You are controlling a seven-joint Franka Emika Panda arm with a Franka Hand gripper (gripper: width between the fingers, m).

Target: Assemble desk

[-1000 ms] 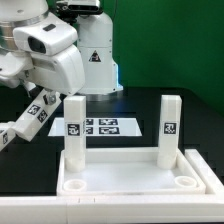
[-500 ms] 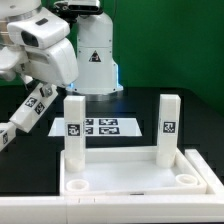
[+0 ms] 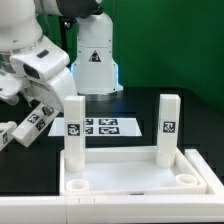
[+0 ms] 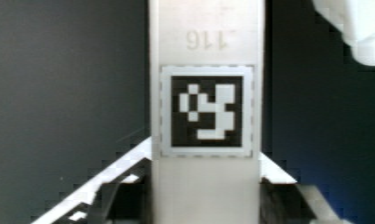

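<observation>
The desk's white rimmed tabletop (image 3: 130, 176) lies near the front with its corner sockets facing up. Two square legs stand upright in its far sockets, one on the exterior view's left (image 3: 74, 132) and one on the right (image 3: 169, 125). My gripper (image 3: 44, 102) hangs left of the left leg, over the black table, shut on a third leg (image 3: 28, 124) that slants down toward the left. In the wrist view this held leg (image 4: 207, 60) fills the middle with its black-and-white tag facing the camera, and my gripper (image 4: 207, 205) clamps it from both sides.
The marker board (image 3: 105, 126) lies flat behind the tabletop, between the two standing legs. The white robot base (image 3: 95, 55) stands at the back. The two near sockets of the tabletop (image 3: 186, 181) hold nothing.
My hand has dropped lower and turned, carrying the held leg with it. The leg now slants flatter and lower on the left. Tabletop has turned slightly, and the right standing leg has shifted a little left.
</observation>
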